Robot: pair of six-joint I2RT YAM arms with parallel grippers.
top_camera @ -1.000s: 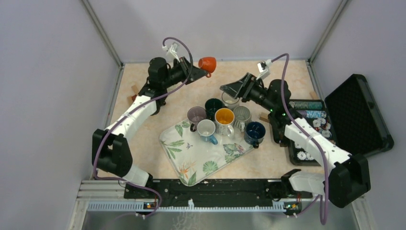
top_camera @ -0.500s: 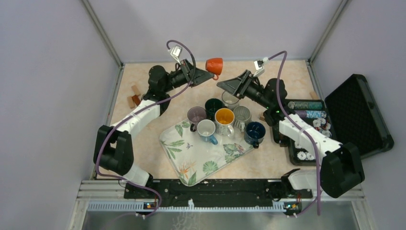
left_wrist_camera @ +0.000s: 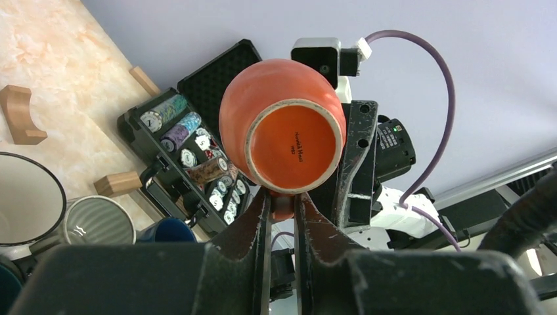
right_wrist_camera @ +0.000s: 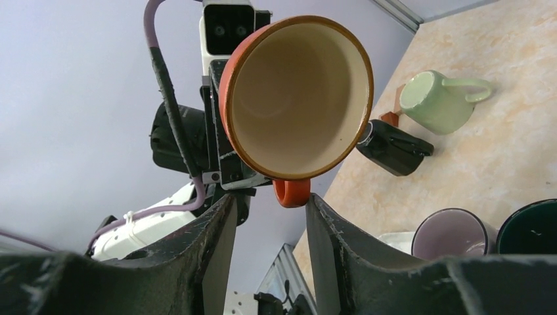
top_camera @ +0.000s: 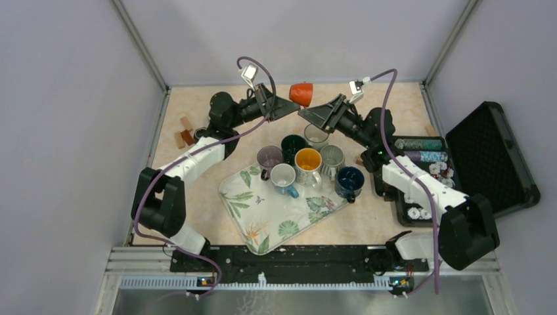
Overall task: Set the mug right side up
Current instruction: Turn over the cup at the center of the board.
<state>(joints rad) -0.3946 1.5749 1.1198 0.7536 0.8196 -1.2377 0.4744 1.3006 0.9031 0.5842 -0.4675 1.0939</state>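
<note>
The orange mug point(top_camera: 303, 92) hangs in the air above the back of the table, lying sideways. My left gripper point(left_wrist_camera: 282, 205) is shut on its handle, and the mug's base point(left_wrist_camera: 293, 144) faces the left wrist camera. Its cream-coloured mouth point(right_wrist_camera: 299, 95) faces the right wrist camera, with the handle point(right_wrist_camera: 291, 192) pointing down. My right gripper point(right_wrist_camera: 270, 203) is open, and the handle sits just past its fingertips, nearer the right-hand finger point(right_wrist_camera: 328, 230), with no grip on it. From above, the right gripper point(top_camera: 310, 113) meets the left gripper point(top_camera: 289, 105) under the mug.
A leaf-patterned tray point(top_camera: 263, 216) lies mid-table with several upright mugs point(top_camera: 309, 159) on and beside its far edge. A black case of poker chips point(top_camera: 427, 172) stands open at the right. A pale green mug point(right_wrist_camera: 440, 102) stands on the table. Wooden blocks point(top_camera: 184, 134) sit at the left.
The left arm has carried the orange mug to the right, towards the right gripper. The right gripper has come up to it and its jaws have narrowed.
</note>
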